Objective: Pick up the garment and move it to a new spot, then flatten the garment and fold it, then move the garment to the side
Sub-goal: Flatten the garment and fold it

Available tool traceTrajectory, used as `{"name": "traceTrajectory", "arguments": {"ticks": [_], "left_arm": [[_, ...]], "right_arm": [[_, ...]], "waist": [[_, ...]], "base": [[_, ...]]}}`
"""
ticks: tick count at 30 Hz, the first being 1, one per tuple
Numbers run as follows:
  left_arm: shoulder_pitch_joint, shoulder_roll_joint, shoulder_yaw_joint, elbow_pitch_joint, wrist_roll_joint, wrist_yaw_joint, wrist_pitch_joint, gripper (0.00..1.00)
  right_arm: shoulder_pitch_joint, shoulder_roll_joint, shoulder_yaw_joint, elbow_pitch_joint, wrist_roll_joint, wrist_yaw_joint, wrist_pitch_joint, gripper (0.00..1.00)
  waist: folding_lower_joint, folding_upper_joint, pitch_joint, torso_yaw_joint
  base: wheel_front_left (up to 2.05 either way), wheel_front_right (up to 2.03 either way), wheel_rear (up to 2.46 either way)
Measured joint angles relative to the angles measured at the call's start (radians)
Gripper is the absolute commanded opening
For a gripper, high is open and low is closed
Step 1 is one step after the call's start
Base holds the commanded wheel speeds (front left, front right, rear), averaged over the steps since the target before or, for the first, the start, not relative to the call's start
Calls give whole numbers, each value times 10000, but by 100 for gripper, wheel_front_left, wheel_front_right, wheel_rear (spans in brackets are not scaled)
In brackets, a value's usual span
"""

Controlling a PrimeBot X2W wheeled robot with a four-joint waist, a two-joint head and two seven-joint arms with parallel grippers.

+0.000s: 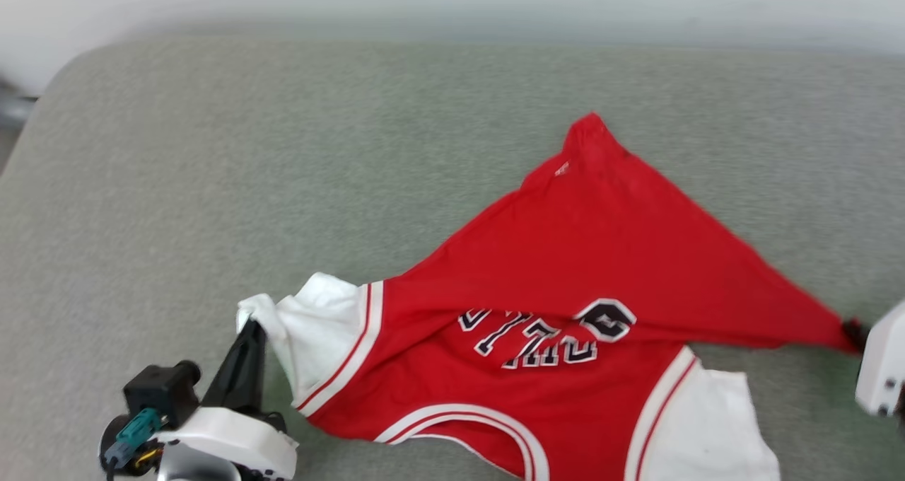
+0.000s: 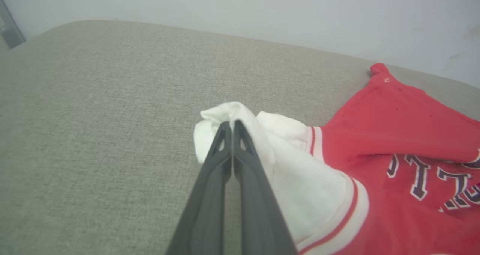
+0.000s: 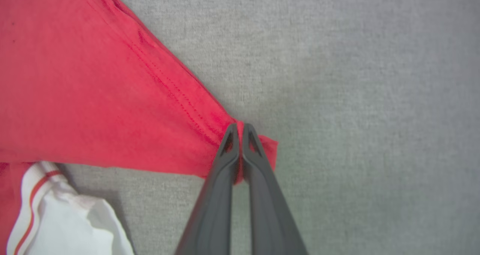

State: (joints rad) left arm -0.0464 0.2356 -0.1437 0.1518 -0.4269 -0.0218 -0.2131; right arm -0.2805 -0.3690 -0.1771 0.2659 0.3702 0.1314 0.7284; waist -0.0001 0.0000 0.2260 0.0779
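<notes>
At the shirt's (image 1: 565, 255) left end, the left gripper (image 1: 251, 325) is clamped tight on the white sleeve (image 1: 318, 325). The shirt lies spread on the grey padded surface (image 1: 283, 148). At its right end, the right gripper (image 3: 240, 127) pinches the red corner (image 3: 268, 146).

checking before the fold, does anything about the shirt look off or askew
Yes. The garment lies askew, not flat: stretched into a triangle between the left end effector, shut on a bunched white sleeve, and the right end effector, shut on a red hem corner. A fold covers part of its lettering.
</notes>
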Motion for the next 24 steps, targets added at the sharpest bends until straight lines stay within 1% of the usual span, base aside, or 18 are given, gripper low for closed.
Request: {"name": "traceTrajectory", "arguments": {"ticks": [5,8,10,12,15,16,17,20,22,24], "left_arm": [[277,165,178,-15,-81,138,82,0],[384,259,209,-17,-105,146,136,0],[407,290,219,-2,-115,163,171,0],[411,320,215,2,-169,171,182,0],[412,322,173,17,-174,171,224,0],[410,328,163,46,-180,173,230,0],[409,326,150,58,-182,173,253,0],[400,311,92,54,-196,180,257,0],[370,299,44,48,-196,211,263,0],[299,265,-25,12,-196,217,274,0]], "right_arm": [[2060,1018,-740,-1338,-71,0,46,0],[2995,1850,-1118,-1912,-88,-2,104,0],[3550,2362,-1350,-2102,-128,-2,117,0],[3999,2742,-1551,-2207,-109,-2,69,0],[4419,3033,-1789,-2222,-73,0,-222,0],[4526,3150,-1829,-2188,107,0,-988,35],[4511,3152,-1835,-2192,109,-2,-1312,100],[4170,3170,-2021,-2243,-23,-6,-2911,100],[3761,3175,-2031,-2230,-219,-4,-3986,100],[3330,3170,-1881,-2148,-426,-4,-4824,100]], "waist": [[0,0,-374,-749],[0,0,-535,-1086],[0,0,-609,-1247],[0,0,-652,-1362],[1,0,-670,-1413],[0,0,-684,-1421],[1,0,-687,-1420],[0,0,-699,-1417],[0,0,-684,-1385],[1,0,-643,-1326]], "base": [[0,0,0],[0,0,0],[0,0,0],[0,0,0],[0,0,0],[0,0,0],[0,0,0],[0,0,0],[0,0,0],[0,0,0]]}}
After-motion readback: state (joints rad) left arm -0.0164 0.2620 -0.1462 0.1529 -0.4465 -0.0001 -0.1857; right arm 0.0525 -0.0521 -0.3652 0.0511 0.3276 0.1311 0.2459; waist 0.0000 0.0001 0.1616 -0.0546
